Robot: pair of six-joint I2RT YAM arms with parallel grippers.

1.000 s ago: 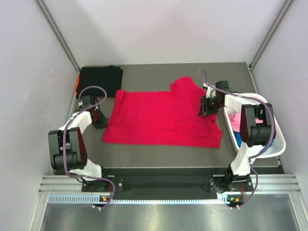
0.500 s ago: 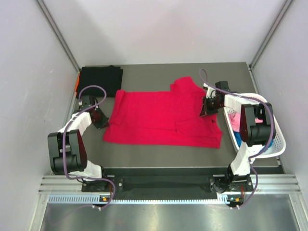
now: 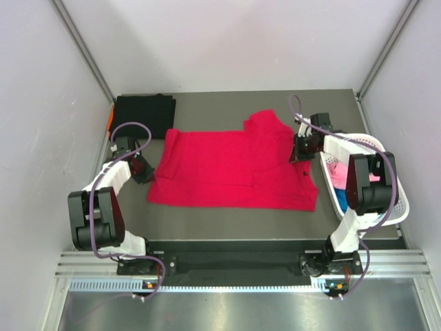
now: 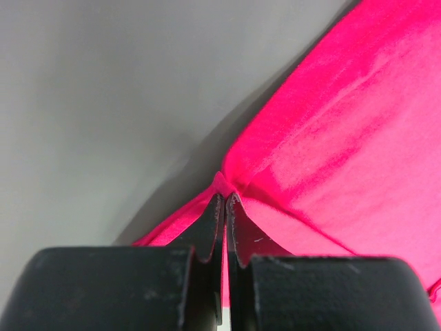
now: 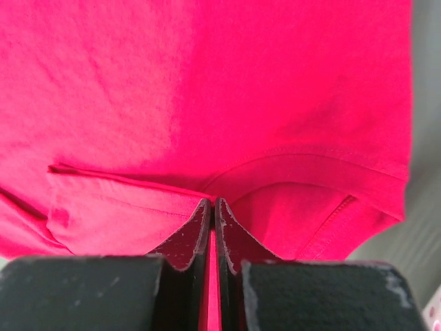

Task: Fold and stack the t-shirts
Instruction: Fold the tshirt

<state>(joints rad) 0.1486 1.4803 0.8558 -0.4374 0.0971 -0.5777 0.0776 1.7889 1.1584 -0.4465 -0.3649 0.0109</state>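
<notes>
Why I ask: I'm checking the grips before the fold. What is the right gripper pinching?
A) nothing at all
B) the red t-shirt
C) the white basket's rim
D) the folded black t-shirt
B: in the right wrist view the right gripper has its jaws shut on a raised fold of the red t-shirt.

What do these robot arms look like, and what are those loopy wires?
The left arm and right arm have white shells with chunky black joint blocks. A greyish-purple cable loops loosely along each. The left gripper and right gripper are black, each with two blocky fingers tapering to thin, lightly scuffed tips.
</notes>
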